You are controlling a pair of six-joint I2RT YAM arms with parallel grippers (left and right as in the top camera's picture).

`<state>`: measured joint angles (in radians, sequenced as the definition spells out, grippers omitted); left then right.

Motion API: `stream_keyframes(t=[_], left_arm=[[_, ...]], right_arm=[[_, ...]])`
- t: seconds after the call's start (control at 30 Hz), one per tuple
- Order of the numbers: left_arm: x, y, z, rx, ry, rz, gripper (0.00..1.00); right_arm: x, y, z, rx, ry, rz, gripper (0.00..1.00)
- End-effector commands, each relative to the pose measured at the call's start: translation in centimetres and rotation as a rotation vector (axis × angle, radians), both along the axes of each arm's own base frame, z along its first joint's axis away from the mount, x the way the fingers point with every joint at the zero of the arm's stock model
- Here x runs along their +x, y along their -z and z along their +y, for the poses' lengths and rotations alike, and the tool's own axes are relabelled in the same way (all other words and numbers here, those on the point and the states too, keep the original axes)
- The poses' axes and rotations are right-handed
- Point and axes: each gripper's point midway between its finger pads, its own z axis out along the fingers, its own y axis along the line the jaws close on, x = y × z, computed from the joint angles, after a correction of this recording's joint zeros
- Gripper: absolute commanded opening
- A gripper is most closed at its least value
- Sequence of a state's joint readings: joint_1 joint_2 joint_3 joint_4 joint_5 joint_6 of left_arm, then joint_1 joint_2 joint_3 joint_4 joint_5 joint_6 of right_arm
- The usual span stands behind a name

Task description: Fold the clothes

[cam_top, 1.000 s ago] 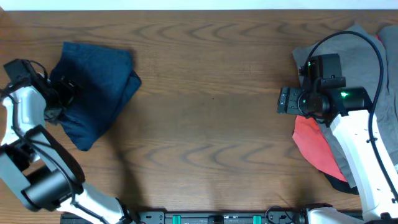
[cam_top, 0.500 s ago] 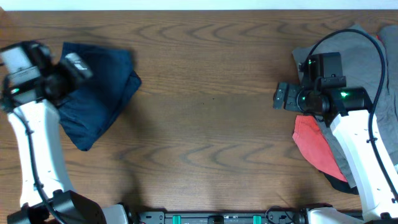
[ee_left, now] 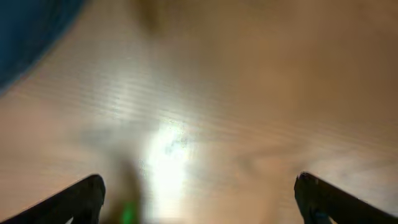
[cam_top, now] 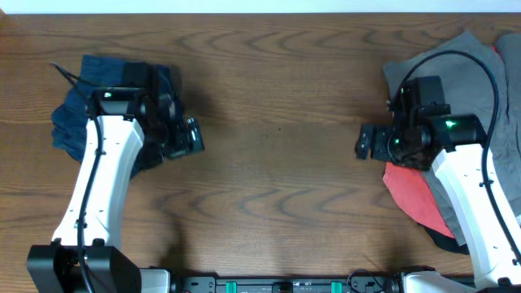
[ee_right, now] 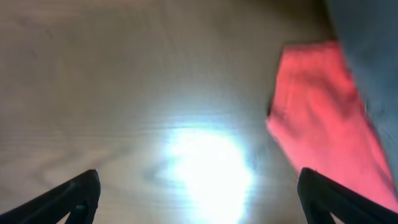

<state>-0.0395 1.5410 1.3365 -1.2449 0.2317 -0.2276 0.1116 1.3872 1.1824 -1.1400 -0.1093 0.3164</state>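
Overhead and wrist views of two arms over a wooden surface (cam_top: 277,122). The left fingers (cam_top: 195,135) stand wide apart and hold nothing. In the left wrist view both tips (ee_left: 81,199) frame only bare, glare-lit surface (ee_left: 217,93). The navy-blue garment (cam_top: 72,122) lies crumpled to the rear of these fingers, on the wrist side. It is partly covered by the left arm (cam_top: 98,187), and its near edge is just beside the fingers and not between them. In the left wrist view the same garment (ee_left: 28,31) shows only as a blurred blue patch in the upper left corner, outside the left-hand tip and clear of the gap. The right fingers (cam_top: 361,143) are likewise spread to their full width and hold nothing. The right wrist view shows both tips (ee_right: 68,199) over bare surface (ee_right: 124,74) with a bright reflection between them. The red garment (ee_right: 323,124) lies ahead of the right-hand tip and to its outer side, apart from both tips. In the overhead view this red garment (cam_top: 411,191) lies just behind the right fingers, beside the wrist and partly under the right arm (cam_top: 472,203). The grey garment (cam_top: 444,73) lies farther behind the fingers, spread toward the surface's corner, with a black cable (cam_top: 496,81) arching over it. The right wrist view catches it (ee_right: 373,37) as a grey area in the upper right corner, touching the red garment's far edge. Neither pair of fingers touches any cloth.
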Motion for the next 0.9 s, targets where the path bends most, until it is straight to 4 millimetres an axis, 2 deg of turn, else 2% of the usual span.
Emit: stream_keyframes(t=[0.0,0.13,0.2,0.37,0.57,0.73,0.87], left_arm=[[-1.6,0.0,-0.4,0.02,0.045,0.06,0.98],[-3.3,-0.4,-1.1,0.024,0.094,0.108,0.98],[-3.5,-0.8,-1.7,0.023,0.123,0.072,0.98],[-3.0,-2.9,-2.4,0.086,0.179,-0.148,0.98],[-3.7,-5.8,-2.3,0.134,0.193,-0.488,0.98],[-4.9,-6.4,-2.0,0.098,0.17,-0.687,0.98],[-6.3,-5.1,-1.6,0.088,0.163,-0.733,0.98]], right_arm=[[-1.5,0.5,-0.3,0.011,0.07,0.08,0.99],[-3.4,0.2,0.0,0.033,0.116,0.146,0.99],[-3.4,-0.5,0.5,0.049,0.101,0.106,0.99],[-2.3,-2.8,1.2,0.037,0.052,-0.127,0.99],[-2.5,-4.3,0.7,0.008,0.073,-0.435,0.99],[-3.1,-3.2,-0.3,-0.012,0.087,-0.581,0.99],[-4.1,-0.8,-0.6,-0.021,0.077,-0.574,0.99]])
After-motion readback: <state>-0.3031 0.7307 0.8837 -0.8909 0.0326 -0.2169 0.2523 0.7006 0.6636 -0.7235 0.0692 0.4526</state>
